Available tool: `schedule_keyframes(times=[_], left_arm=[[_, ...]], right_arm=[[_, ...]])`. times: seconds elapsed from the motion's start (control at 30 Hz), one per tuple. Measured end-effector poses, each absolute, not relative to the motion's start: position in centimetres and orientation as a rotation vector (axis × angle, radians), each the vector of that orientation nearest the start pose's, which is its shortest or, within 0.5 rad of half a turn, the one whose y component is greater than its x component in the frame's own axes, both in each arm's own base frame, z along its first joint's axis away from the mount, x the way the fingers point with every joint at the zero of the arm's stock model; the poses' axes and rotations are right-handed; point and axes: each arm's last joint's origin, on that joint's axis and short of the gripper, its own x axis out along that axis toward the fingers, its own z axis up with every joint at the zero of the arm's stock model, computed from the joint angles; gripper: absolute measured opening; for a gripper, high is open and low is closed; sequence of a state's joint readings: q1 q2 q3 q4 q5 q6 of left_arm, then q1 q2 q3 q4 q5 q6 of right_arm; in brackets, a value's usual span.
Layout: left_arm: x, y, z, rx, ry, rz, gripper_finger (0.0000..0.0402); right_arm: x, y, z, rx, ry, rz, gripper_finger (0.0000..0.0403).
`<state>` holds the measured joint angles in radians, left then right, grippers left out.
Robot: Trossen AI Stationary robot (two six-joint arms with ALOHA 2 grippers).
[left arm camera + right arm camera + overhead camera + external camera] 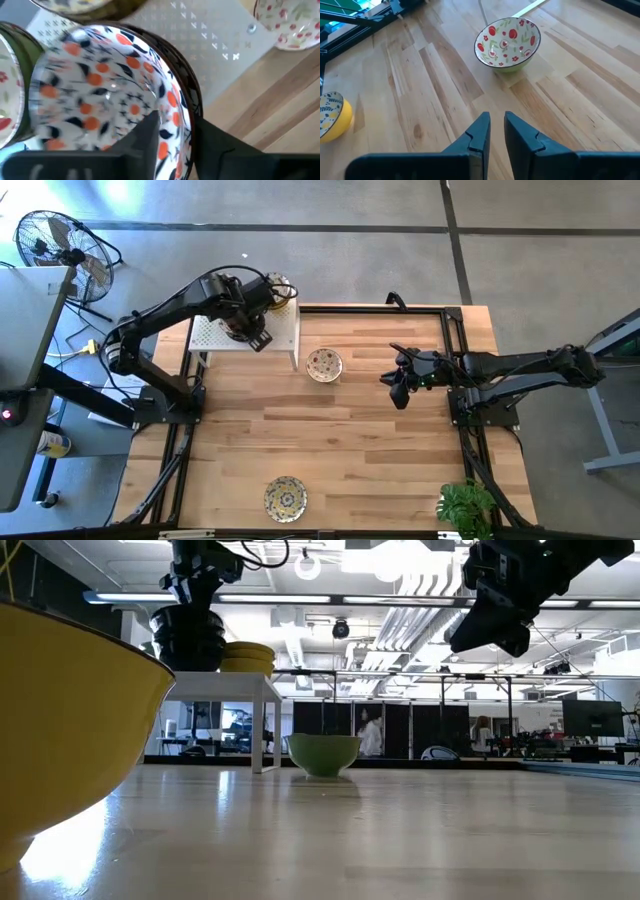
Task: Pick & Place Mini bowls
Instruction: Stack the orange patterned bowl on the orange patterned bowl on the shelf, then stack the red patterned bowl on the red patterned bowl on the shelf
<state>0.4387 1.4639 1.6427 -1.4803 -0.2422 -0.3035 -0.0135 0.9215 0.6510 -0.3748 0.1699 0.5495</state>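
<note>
Reaching over the small white stand [245, 335], the left gripper [172, 130] straddles the rim of an orange-flowered bowl [100, 95], jaws loosened. The right gripper [492, 127] hangs nearly closed, holding nothing. Two bowls sit on the bench [380, 440]: one red-flowered [324, 365], one yellow [285, 499].

a red-flowered, green-sided bowl [324, 365] sits upright at center; a yellow bowl [285, 498] at bottom center; stacked bowls [262, 298] on the upper-left stand.
</note>
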Motion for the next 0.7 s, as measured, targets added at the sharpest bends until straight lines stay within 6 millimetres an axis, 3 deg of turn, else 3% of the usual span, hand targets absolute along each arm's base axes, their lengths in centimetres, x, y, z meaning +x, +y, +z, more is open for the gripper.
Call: schedule_keyframes(times=[0.2, 0.37, 0.5, 0.7], left_arm=[[22.0, 11.1, 39.5, -0.355, 1.158, 0.773, 0.0157], [21.6, 10.9, 40.6, -0.338, 1.11, 0.762, 0.0168], [21.5, 9.9, 41.1, -0.313, 1.032, 0.74, 0.0138], [20.8, 7.1, 41.7, -0.263, 0.783, 0.655, 0.0035]], right_arm=[[18.9, -0.7, 24.8, 0.478, 0.578, -0.349, 0.0046], [18.9, -0.7, 24.8, 0.478, 0.578, -0.349, 0.0044], [18.9, -0.8, 24.8, 0.482, 0.576, -0.356, 0.0044], [19.1, -1.1, 24.8, 0.543, 0.553, -0.402, 0.0041]])
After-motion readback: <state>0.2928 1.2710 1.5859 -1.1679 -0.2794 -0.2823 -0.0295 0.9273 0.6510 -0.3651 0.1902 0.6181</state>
